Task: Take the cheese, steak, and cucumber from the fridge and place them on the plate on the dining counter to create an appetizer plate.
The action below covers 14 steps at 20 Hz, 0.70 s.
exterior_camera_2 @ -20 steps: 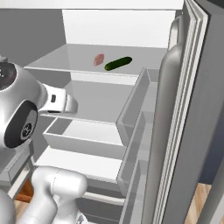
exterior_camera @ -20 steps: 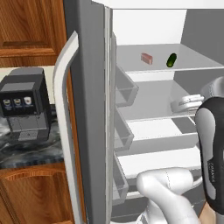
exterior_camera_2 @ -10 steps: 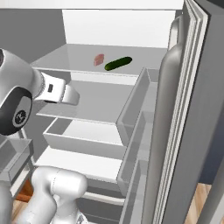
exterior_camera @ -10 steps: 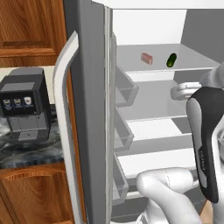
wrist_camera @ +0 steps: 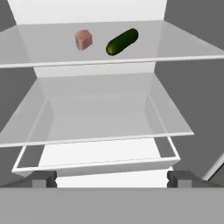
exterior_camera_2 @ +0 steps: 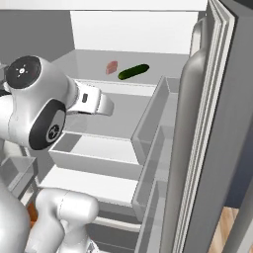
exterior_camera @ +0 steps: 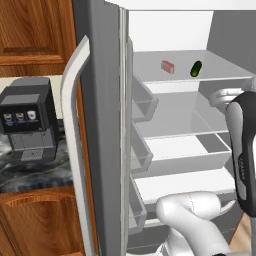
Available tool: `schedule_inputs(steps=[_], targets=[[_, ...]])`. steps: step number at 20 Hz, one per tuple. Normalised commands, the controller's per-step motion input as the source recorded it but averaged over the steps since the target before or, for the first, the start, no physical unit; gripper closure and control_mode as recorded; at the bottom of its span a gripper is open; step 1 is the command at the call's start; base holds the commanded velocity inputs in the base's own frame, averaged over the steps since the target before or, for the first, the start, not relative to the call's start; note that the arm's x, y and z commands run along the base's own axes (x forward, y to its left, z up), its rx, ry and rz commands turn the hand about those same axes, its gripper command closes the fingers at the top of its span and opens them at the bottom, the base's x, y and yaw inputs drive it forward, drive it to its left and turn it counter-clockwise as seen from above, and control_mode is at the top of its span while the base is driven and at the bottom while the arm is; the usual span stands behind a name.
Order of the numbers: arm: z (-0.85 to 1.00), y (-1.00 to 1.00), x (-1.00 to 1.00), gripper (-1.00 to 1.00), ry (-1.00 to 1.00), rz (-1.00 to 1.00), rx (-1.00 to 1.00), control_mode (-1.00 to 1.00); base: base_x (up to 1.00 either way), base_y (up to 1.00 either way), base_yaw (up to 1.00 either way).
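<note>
Jaws wide on the gripper (wrist_camera: 112, 178) below the fridge (exterior_camera: 102, 60) shelf; cucumber (wrist_camera: 122, 41) looks slick and rigid, so grip it mid-length, beside the steak (wrist_camera: 83, 40).

Open fridge (wrist_camera: 26, 13) interior, white back wall: the upper shelf (wrist_camera: 183, 46) carries the steak (wrist_camera: 83, 39), a small pinkish-red block, with the dark green cucumber (wrist_camera: 122, 41) lying just beside it, angled, the two not touching. Below are a bare second shelf (wrist_camera: 100, 118) and a white-rimmed drawer (wrist_camera: 96, 164). The hand (wrist_camera: 112, 178) sits at the bottom edge with its two dark fingertips (wrist_camera: 43, 178) set wide apart, holding nothing.
</note>
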Motion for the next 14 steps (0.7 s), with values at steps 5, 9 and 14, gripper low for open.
schedule_inputs(steps=[5, 9, 14], targets=[[0.1, -0.01, 0.41, -1.0, 0.0, -0.15, 0.0, -1.0, 0.0, 0.0, 0.0], [0.05, 0.0, 0.23, -1.0, -0.01, -0.2, -0.05, -1.0, 0.0, 0.0, 0.0], [0.0, -0.01, 0.12, -1.0, -0.09, -0.19, -0.08, -1.0, 0.0, 0.0, 0.0]])
